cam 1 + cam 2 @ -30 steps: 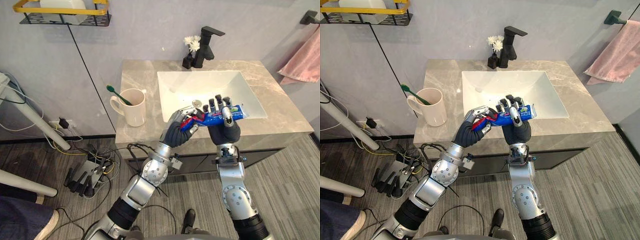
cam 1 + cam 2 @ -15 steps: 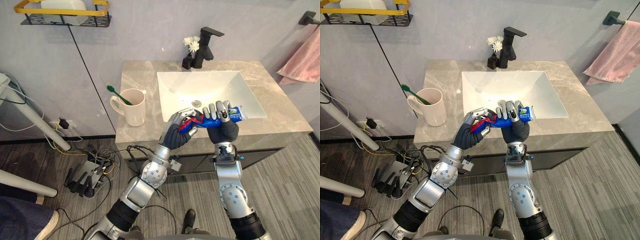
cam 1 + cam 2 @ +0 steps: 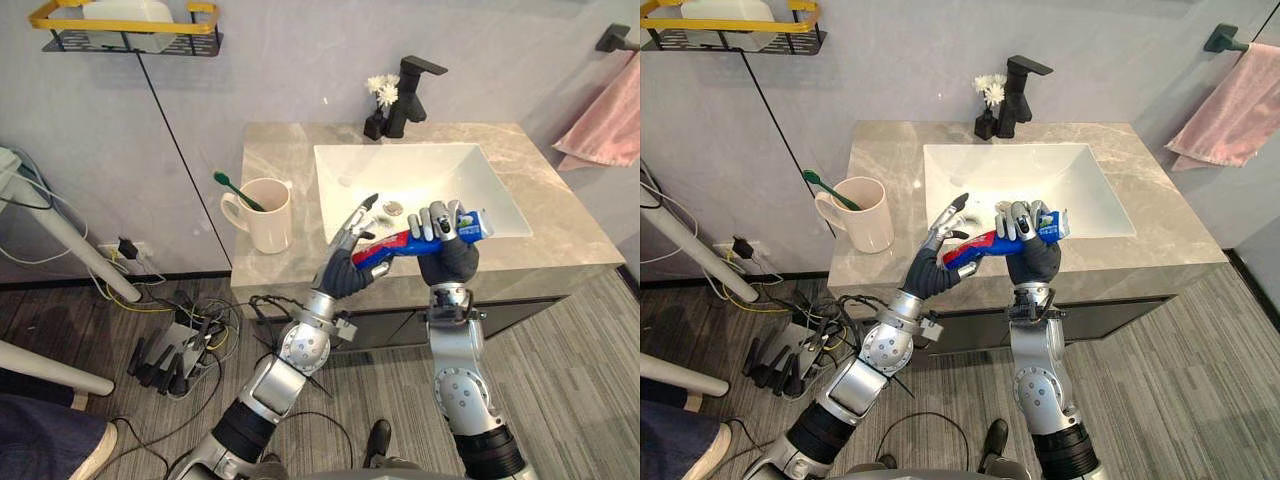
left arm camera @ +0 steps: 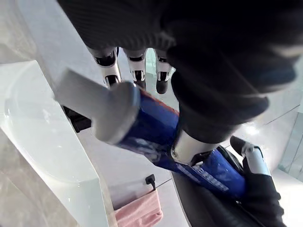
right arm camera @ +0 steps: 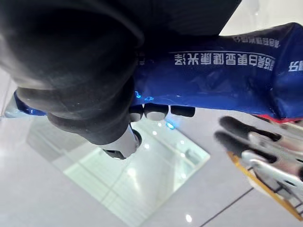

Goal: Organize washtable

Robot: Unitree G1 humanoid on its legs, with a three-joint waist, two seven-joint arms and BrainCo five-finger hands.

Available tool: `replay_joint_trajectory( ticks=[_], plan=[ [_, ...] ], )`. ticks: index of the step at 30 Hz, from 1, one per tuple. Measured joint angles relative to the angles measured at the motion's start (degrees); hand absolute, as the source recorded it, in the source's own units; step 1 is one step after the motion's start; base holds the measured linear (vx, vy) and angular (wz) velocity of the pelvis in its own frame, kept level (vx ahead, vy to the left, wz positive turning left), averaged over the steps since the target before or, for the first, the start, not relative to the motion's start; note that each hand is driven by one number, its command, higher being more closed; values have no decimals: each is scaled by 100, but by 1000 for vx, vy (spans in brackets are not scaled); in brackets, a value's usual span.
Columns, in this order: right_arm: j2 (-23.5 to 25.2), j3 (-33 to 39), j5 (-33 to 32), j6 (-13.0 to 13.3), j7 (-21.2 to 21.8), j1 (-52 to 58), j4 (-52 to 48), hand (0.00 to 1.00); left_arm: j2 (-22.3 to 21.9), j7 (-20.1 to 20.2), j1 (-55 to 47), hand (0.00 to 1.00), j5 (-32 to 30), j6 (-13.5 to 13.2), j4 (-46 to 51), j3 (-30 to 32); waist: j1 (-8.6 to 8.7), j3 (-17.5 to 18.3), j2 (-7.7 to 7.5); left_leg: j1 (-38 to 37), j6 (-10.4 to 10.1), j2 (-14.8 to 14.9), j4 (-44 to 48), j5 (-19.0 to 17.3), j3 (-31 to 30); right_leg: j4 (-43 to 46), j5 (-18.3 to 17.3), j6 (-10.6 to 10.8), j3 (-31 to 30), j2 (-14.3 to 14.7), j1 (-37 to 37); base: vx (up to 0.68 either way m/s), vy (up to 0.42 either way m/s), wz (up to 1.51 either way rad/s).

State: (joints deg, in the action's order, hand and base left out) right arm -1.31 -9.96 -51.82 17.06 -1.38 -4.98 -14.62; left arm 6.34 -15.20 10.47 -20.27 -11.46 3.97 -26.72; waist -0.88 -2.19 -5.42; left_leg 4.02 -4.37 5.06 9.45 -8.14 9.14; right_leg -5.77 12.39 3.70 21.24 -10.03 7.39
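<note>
The right hand [image 3: 447, 260] is curled firmly round the flat end of a blue and red toothpaste tube [image 3: 402, 243], holding it almost level above the front edge of the marbled stone counter [image 3: 275, 150]. The left hand [image 3: 346, 268] waits at the tube's grey cap end with its fingers straight and fanned, gripping nothing (probably a handover to the right). The tube looks soft and glossy. Beyond lies a smooth white rectangular sink [image 3: 480, 180]. A cream ceramic mug [image 3: 266, 218] to the left holds a green toothbrush [image 3: 236, 189].
</note>
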Motion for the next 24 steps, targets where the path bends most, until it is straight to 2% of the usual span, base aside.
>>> replay_joint_trajectory(
  ticks=[7, 11, 14, 19, 20, 22, 24],
  plan=[
    [4, 688, 309, 62, -172, -172, 0, 100, 2, -163, -96, 0, 210, -2, 590, 620, -5, 0, 0, 10, -6, -7, -53, 57, -97, 0, -1, -1, 88, -6, -26, -1, -2, 7],
    [-155, 783, 370, 65, -227, -419, 2, 100, -1, -259, -112, 0, 328, -11, 1168, 834, -11, 0, 0, 16, -10, -7, -63, 86, -238, 0, -15, -5, 231, -12, -119, -8, -5, 17],
    [-209, 794, 483, 69, -229, -938, 211, 100, 7, -296, -348, 0, 389, -18, 1747, 1310, -65, 1, -2, 32, -16, -14, -140, 135, -329, -1, -29, -6, 333, -22, -144, -23, -5, 19],
    [-646, 1100, 522, 67, -348, -1901, 806, 100, 5, -557, -885, 0, 449, -31, 2626, 2140, -382, 1, -22, 74, -68, -14, -362, 362, -710, 0, -97, -9, 709, -14, -226, 6, -24, 35],
    [-693, 1135, 522, 72, -375, -2051, 883, 100, 6, -611, -962, 0, 450, -31, 2707, 2247, -405, -1, -27, 98, -72, -16, -389, 391, -763, 0, -99, -9, 748, -14, -229, 21, -18, 45],
    [-918, 1223, 521, 85, -421, -2572, 1236, 100, -55, -730, -1189, 0, 451, -31, 2895, 2620, -571, -9, -68, 127, -93, -16, -489, 511, -940, 1, -100, -9, 902, -11, -272, 15, -6, 41],
    [-1074, 1217, 520, 87, -467, -2904, 1530, 100, -75, -778, -1344, 0, 439, -28, 2954, 2805, -639, -22, -92, 123, -97, -19, -517, 550, -1079, 1, -103, -5, 1037, -11, -354, 8, 4, 40]
  ],
)
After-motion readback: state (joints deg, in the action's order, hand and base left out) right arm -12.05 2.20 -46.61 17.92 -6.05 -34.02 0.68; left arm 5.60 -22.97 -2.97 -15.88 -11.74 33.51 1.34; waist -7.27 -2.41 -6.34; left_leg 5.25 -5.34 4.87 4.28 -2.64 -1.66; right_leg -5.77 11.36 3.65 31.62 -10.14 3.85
